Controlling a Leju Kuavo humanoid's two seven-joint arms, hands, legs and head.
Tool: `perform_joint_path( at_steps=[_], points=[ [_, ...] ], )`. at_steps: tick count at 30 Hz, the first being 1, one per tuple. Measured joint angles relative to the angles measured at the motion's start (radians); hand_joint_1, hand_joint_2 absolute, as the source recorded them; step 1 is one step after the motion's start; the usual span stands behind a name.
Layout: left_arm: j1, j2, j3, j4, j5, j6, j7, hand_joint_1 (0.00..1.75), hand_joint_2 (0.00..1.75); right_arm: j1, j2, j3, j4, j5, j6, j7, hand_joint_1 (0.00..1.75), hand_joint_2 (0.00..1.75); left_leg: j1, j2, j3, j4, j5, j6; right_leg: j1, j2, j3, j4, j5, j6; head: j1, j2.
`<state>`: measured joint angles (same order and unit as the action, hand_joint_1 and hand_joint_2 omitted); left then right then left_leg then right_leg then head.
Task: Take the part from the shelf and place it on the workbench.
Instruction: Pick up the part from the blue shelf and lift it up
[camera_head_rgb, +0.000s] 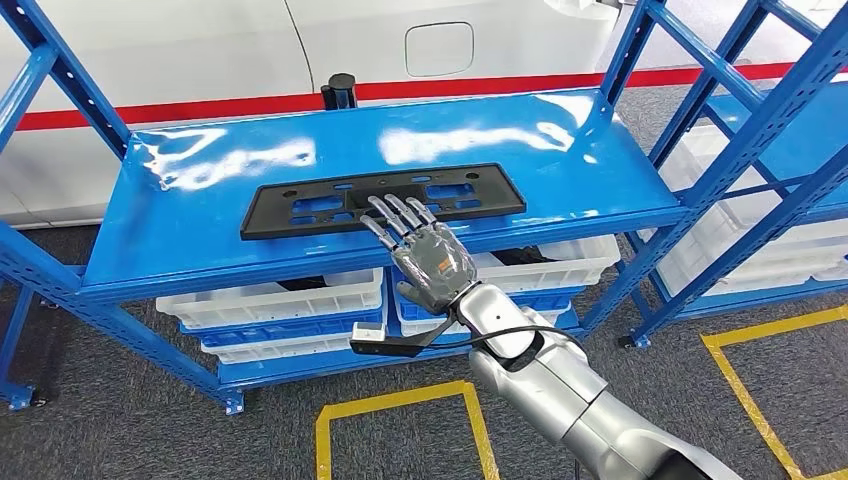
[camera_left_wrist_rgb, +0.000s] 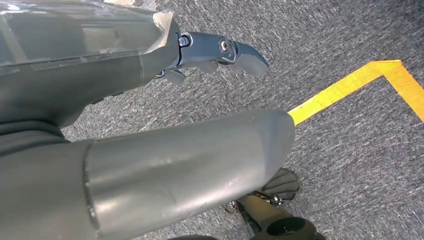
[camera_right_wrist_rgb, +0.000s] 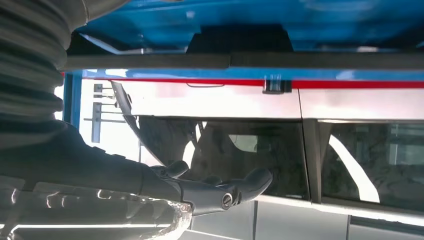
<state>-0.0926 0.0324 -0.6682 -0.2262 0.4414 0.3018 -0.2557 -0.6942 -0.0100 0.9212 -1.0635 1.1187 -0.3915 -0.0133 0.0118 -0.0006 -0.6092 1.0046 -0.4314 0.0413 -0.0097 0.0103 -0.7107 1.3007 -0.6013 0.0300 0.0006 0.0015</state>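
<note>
The part (camera_head_rgb: 300, 205) is a long flat black plate with cut-outs, lying across the middle of the top board of the blue shelf (camera_head_rgb: 180, 240). My right hand (camera_head_rgb: 425, 250) reaches in from the front with its fingers stretched out flat, and the fingertips (camera_head_rgb: 395, 212) lie over the plate's near edge; it grips nothing. In the right wrist view the right hand (camera_right_wrist_rgb: 150, 185) is spread flat, with the part (camera_right_wrist_rgb: 240, 42) and the shelf (camera_right_wrist_rgb: 350, 20) beyond it. My left hand (camera_left_wrist_rgb: 100, 85) hangs over grey carpet with its fingers (camera_left_wrist_rgb: 220, 50) extended and nothing in it.
White plastic bins (camera_head_rgb: 270, 300) fill the lower level under the board. A second blue rack (camera_head_rgb: 780, 130) stands close on the right. Yellow tape (camera_head_rgb: 400, 400) marks the carpet in front. A white car (camera_head_rgb: 200, 40) stands behind the shelf, and a small black object (camera_head_rgb: 340, 92) stands at its back edge.
</note>
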Motion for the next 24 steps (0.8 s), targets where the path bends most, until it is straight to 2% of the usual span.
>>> perform_joint_path(
  at_steps=[1, 2, 3, 4, 5, 6, 8, 10, 11, 12, 14, 15, 16, 17, 18, 20, 22, 24],
  points=[
    [0.001, 0.0, 0.0, 0.0, 0.0, -0.001, 0.0, 0.0, 0.0, 0.003, -0.002, 0.002, 0.001, 0.0, 0.0, 0.0, 0.0, 1.75, -0.001, -0.001, 0.006, 0.0, -0.005, 0.0, 0.0, 0.0, -0.016, 0.006, 0.012, 0.006, 0.0, 0.0],
    [0.001, -0.001, 0.0, 0.0, 0.0, -0.002, 0.0, 0.0, 0.0, 0.004, -0.003, 0.004, 0.002, 0.0, 0.0, 0.001, 0.0, 1.75, -0.001, -0.003, 0.013, 0.0, -0.01, -0.001, 0.0, 0.0, -0.011, -0.03, 0.041, 0.013, 0.0, 0.0],
    [0.001, -0.001, 0.0, 0.0, 0.0, -0.003, 0.0, 0.0, 0.0, 0.004, -0.004, 0.006, 0.003, 0.0, 0.0, 0.001, 0.0, 1.75, -0.002, -0.004, 0.022, 0.0, -0.017, -0.003, 0.001, -0.001, 0.013, -0.1, 0.08, 0.02, 0.0, 0.0],
    [0.001, -0.001, 0.0, 0.0, 0.0, -0.004, 0.0, 0.0, 0.0, 0.003, -0.004, 0.007, 0.003, 0.0, 0.0, 0.001, 0.0, 1.75, -0.003, -0.005, 0.03, 0.001, -0.023, -0.006, 0.002, -0.004, 0.043, -0.178, 0.119, 0.022, 0.001, 0.0],
    [0.001, -0.002, 0.0, 0.0, 0.0, -0.005, 0.0, 0.0, 0.0, 0.002, -0.004, 0.009, 0.003, 0.0, 0.0, 0.001, 0.0, 1.75, -0.005, -0.006, 0.035, 0.001, -0.03, -0.01, 0.004, -0.006, 0.07, -0.241, 0.149, 0.018, 0.0, 0.0],
    [0.0, -0.002, 0.0, 0.0, 0.0, -0.006, 0.0, 0.0, 0.0, 0.002, -0.003, 0.012, 0.003, -0.001, 0.0, 0.001, 0.0, 1.75, -0.007, -0.006, 0.04, 0.002, -0.036, -0.015, 0.006, -0.008, 0.087, -0.279, 0.167, 0.01, 0.0, 0.0],
    [0.0, -0.002, 0.0, 0.0, 0.0, -0.007, 0.001, 0.0, 0.0, 0.001, -0.002, 0.016, 0.003, -0.001, 0.0, 0.0, 0.0, 1.75, -0.009, -0.006, 0.045, 0.0, -0.045, -0.025, 0.009, -0.008, 0.098, -0.295, 0.173, -0.007, -0.001, 0.0],
    [-0.001, -0.002, 0.0, 0.0, 0.0, -0.007, 0.001, 0.0, 0.0, -0.001, 0.0, 0.019, 0.002, -0.004, 0.0, -0.001, 0.0, 1.75, -0.006, -0.004, 0.043, 0.011, -0.056, -0.036, 0.002, -0.006, 0.107, -0.3, 0.172, -0.021, -0.003, 0.0],
    [-0.001, -0.002, 0.0, 0.0, 0.0, -0.007, 0.001, 0.0, 0.0, -0.002, 0.003, 0.02, 0.002, -0.006, 0.0, -0.002, 0.0, 1.75, -0.004, -0.003, 0.031, 0.039, -0.072, -0.043, -0.003, -0.006, 0.113, -0.303, 0.17, -0.028, -0.005, 0.0],
    [-0.001, -0.002, 0.0, 0.0, 0.0, -0.007, 0.001, 0.0, 0.0, -0.003, 0.006, 0.021, 0.001, -0.008, 0.0, -0.002, 0.0, 1.75, -0.001, -0.003, 0.005, 0.089, -0.096, -0.049, -0.006, -0.006, 0.118, -0.304, 0.167, -0.035, -0.006, 0.0],
    [0.0, -0.003, 0.0, 0.0, 0.001, -0.007, 0.001, 0.0, 0.0, -0.004, 0.009, 0.025, 0.001, -0.01, 0.001, -0.002, 0.0, 1.75, 0.002, -0.003, -0.07, 0.225, -0.15, -0.059, -0.005, -0.005, 0.126, -0.304, 0.16, -0.044, -0.009, 0.0],
    [0.001, -0.003, 0.0, 0.0, 0.001, -0.007, 0.001, 0.0, 0.0, -0.003, 0.01, 0.028, 0.001, -0.01, 0.001, -0.002, 0.0, 1.75, 0.003, -0.003, -0.104, 0.277, -0.163, -0.063, -0.005, -0.005, 0.129, -0.304, 0.156, -0.046, -0.009, 0.0],
    [0.002, -0.003, 0.0, 0.0, 0.002, -0.007, 0.001, 0.0, 0.0, -0.003, 0.01, 0.03, 0.001, -0.01, 0.001, -0.002, 0.0, 1.75, 0.004, -0.003, -0.125, 0.3, -0.159, -0.064, -0.004, -0.005, 0.131, -0.304, 0.153, -0.046, -0.009, 0.0],
    [0.003, -0.002, 0.0, 0.0, 0.003, -0.007, 0.002, 0.0, 0.0, -0.002, 0.01, 0.033, 0.001, -0.01, 0.001, -0.002, 0.0, 1.75, 0.006, -0.002, -0.126, 0.284, -0.134, -0.065, -0.004, -0.003, 0.136, -0.304, 0.149, -0.044, -0.009, 0.0],
    [0.004, -0.002, 0.0, 0.0, 0.004, -0.007, 0.002, 0.0, 0.0, -0.002, 0.01, 0.035, 0.001, -0.011, 0.001, -0.002, 0.0, 1.75, 0.007, -0.002, -0.11, 0.236, -0.098, -0.065, -0.005, -0.002, 0.142, -0.304, 0.145, -0.042, -0.009, 0.0],
    [0.004, 0.0, 0.0, 0.0, 0.005, -0.007, 0.001, 0.0, 0.0, -0.002, 0.011, 0.039, 0.001, -0.012, 0.001, -0.002, 0.0, 1.75, 0.01, -0.002, -0.048, 0.099, -0.022, -0.063, -0.004, 0.001, 0.155, -0.304, 0.136, -0.034, -0.009, 0.0],
    [0.003, 0.0, 0.0, 0.0, 0.005, -0.007, 0.002, 0.0, 0.0, -0.004, 0.011, 0.042, 0.001, -0.014, 0.001, -0.001, 0.0, 1.75, 0.007, -0.004, -0.004, 0.017, 0.001, -0.055, 0.002, 0.003, 0.162, -0.303, 0.127, -0.024, -0.008, 0.0],
    [0.003, 0.0, 0.0, 0.0, 0.005, -0.008, 0.002, 0.0, 0.0, -0.005, 0.011, 0.043, 0.0, -0.017, 0.001, 0.0, 0.0, 1.75, 0.0, -0.006, 0.005, 0.004, -0.006, -0.042, 0.004, 0.004, 0.163, -0.305, 0.122, -0.013, -0.008, 0.0]
  ],
)
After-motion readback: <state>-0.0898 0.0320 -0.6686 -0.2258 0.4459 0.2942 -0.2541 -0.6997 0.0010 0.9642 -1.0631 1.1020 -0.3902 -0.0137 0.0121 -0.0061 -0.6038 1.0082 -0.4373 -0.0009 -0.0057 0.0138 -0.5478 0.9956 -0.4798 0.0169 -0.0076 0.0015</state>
